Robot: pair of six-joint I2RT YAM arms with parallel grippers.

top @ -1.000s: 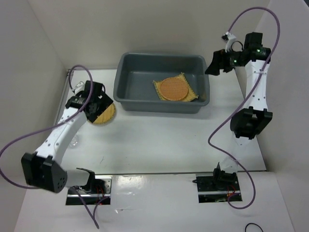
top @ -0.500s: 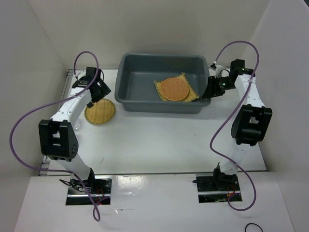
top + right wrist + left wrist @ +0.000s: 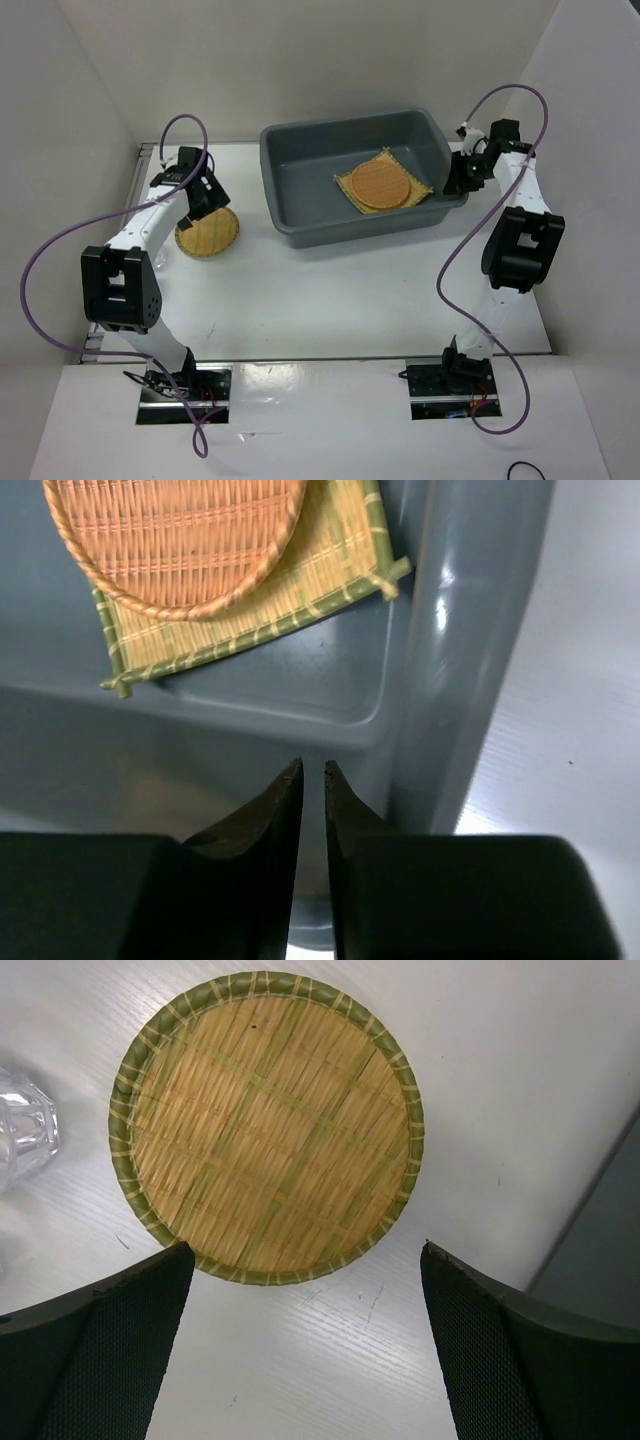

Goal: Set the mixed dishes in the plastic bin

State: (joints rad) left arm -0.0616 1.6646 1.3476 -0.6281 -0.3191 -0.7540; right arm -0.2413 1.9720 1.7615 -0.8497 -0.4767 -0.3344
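The plastic bin [image 3: 340,124] is a dark grey tub at the back of the table, turned slightly askew. Inside it an orange round mat [image 3: 380,185] lies on the square yellow mat [image 3: 345,183]; both also show in the right wrist view, the orange mat [image 3: 180,540] on the square mat [image 3: 270,605]. My right gripper [image 3: 462,180] is shut on the bin's right-hand wall [image 3: 470,680], its jaws pinched to a thin gap [image 3: 312,770]. A round yellow mat [image 3: 265,1125] lies on the table left of the bin. My left gripper [image 3: 305,1260] hovers open just above its near edge, holding nothing.
A clear cup [image 3: 25,1130] stands on the table just beside the yellow round mat. The bin's edge [image 3: 600,1250] shows at the right of the left wrist view. White walls close in the table on the left, back and right.
The right gripper came down and closed on the bin's right wall, and the bin has swung and shifted to the right. The left arm came lower over the yellow mat and now hovers above it.
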